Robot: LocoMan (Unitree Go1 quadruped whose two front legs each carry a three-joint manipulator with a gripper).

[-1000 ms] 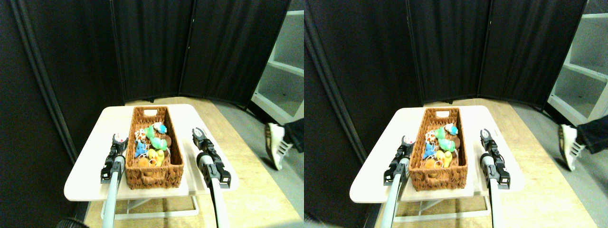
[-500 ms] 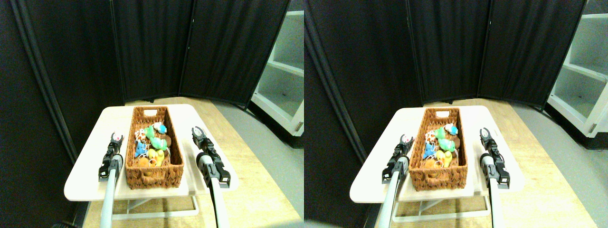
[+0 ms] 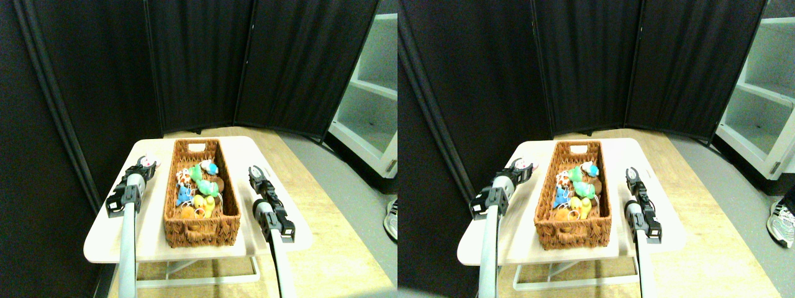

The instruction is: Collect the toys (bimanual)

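Right now my left gripper sits over the far-left part of the tabletop, to the left of the wicker basket, with something small and pale pink at its tip; I cannot tell whether the jaws pinch it or merely hover by it. That manipulator rises steeply from the bottom edge and leans slightly toward the basket. My right gripper rests on the other side of the basket, near its right wall, jaws spread in a clear fork with nothing between them; its limb angles up from the bottom right.

Between the two, the basket runs lengthwise away from me and holds the toys: blue, green, yellow, orange, brown and a white-teal one, piled in its middle and near half with white strings among them.

The tabletop is pale and rounded, standing on a wooden floor. Black folding screens close off the back, a white shelf unit stands at right, and a person's shoe shows at the right edge.
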